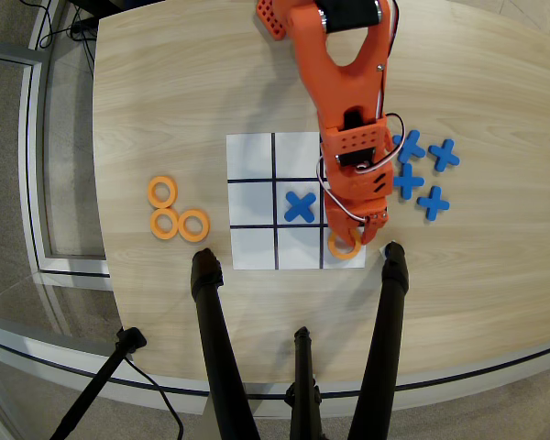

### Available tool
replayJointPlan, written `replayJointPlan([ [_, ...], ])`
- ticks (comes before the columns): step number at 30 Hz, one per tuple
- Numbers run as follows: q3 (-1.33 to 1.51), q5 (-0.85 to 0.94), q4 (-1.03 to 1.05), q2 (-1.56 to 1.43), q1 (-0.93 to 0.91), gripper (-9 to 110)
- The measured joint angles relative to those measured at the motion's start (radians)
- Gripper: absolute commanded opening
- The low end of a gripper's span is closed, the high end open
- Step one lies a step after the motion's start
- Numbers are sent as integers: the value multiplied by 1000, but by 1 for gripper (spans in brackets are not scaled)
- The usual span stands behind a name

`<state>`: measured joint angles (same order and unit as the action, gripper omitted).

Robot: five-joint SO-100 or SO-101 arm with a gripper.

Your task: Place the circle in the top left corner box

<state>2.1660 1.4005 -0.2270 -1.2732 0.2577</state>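
An orange ring (345, 247) lies in the near right corner cell of the white 3x3 grid sheet (252, 247), as the overhead view shows it. My orange gripper (356, 229) reaches down from the top of the view. Its fingertips sit on the ring's far rim and hide part of it. The jaws look closed on that rim. Three more orange rings (177, 214) lie in a cluster on the table left of the sheet. A blue cross (300, 206) sits in the grid's middle cell.
Several blue crosses (423, 171) lie on the wooden table right of the sheet, close to my arm. Black tripod legs (211, 339) stand at the table's near edge, below the sheet. The table's edge runs along the left side.
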Motion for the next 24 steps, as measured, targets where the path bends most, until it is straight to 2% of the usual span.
replayJointPlan([
  [24,2,29,-15,-48,-49,9],
])
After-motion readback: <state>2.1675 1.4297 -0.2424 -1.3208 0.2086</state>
